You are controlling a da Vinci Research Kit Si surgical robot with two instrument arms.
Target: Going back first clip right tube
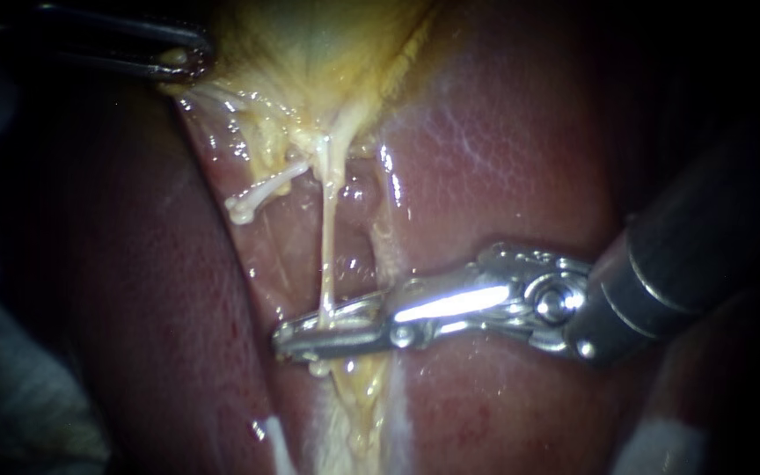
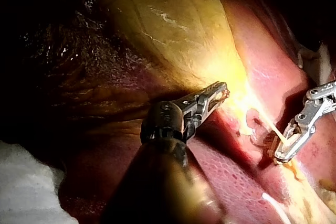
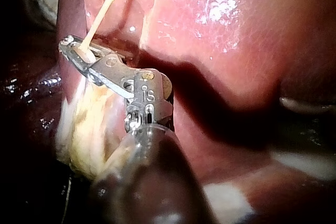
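where my right instrument [image 1: 285,338] clamps the tube [image 1: 331,237], liver [image 1: 503,149] (both sides) crowds it.

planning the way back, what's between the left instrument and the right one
In the endoscope view: yellow gallbladder, then a thin pale tube running down to the right instrument, liver behind.

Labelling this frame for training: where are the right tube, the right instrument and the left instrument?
right tube [image 1: 329,237]: endoscope view, middle of the pale strand.
right instrument [image 1: 283,339]: endoscope view, its tip, just past the tube.
left instrument [image 1: 182,60]: endoscope view, tips of jaws shut on gallbladder [image 1: 310,53].
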